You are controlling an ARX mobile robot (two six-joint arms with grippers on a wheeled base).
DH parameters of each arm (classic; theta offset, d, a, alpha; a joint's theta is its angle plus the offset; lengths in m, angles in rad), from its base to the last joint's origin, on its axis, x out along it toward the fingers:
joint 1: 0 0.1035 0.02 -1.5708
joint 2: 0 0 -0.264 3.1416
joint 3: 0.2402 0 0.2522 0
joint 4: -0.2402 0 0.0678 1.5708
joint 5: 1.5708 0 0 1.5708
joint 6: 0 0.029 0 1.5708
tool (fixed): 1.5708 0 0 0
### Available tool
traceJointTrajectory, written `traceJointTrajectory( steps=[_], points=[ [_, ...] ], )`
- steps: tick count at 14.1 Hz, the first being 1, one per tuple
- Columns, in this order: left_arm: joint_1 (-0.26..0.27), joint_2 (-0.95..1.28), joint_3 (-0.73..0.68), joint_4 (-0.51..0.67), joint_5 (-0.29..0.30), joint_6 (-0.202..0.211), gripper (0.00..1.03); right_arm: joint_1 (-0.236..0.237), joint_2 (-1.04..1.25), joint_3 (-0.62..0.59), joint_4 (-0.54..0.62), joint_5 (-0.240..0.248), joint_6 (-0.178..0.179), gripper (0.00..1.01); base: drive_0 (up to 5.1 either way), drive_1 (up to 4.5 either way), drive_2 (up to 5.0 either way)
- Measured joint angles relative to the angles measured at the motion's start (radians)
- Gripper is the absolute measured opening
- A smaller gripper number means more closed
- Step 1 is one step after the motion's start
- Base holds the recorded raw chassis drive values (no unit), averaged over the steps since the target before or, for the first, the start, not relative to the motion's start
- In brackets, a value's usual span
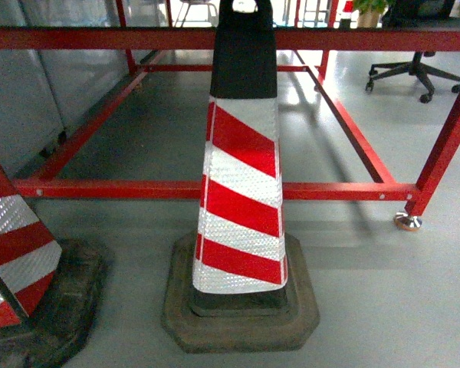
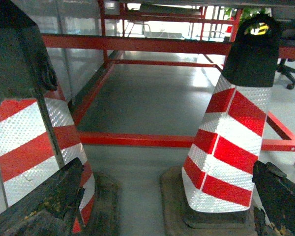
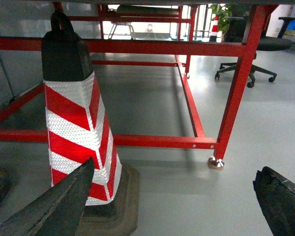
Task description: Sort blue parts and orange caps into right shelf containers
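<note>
Both grippers are riding low and empty. Left gripper [image 2: 162,206]: jaws spread wide, nothing between them. Right gripper [image 3: 177,206]: same, jaws spread, pinching nothing. My read: the arms are sitting parked while the base is driving, since nothing sortable is lying within reach.

Just beyond the left jaws, two red-and-white striped reflective traffic cones with black tops and rubber bases are standing: the near cone [image 2: 24,132] off the left finger, the centre cone [image 2: 233,132] off the right finger. Past the right jaws, only the centre cone is showing, on the left-finger side.

Behind the cones, a red steel tube frame [image 1: 215,189] is crossing the grey floor [image 1: 383,299]; its levelling foot [image 1: 407,222] is appearing in all three views. Farther back, a black swivel office chair [image 3: 246,54].

Orange caps, blue parts and blue crates: not showing in any view, so their location is unknown.
</note>
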Motion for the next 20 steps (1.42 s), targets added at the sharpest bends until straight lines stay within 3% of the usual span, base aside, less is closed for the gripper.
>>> traceJointTrajectory(
  steps=[20],
  points=[
    [0.000,0.000,0.000,0.006,-0.001,0.011,0.98,0.000,0.000,0.000,0.005,0.000,0.000,0.98,0.0,0.00,0.0]
  ],
)
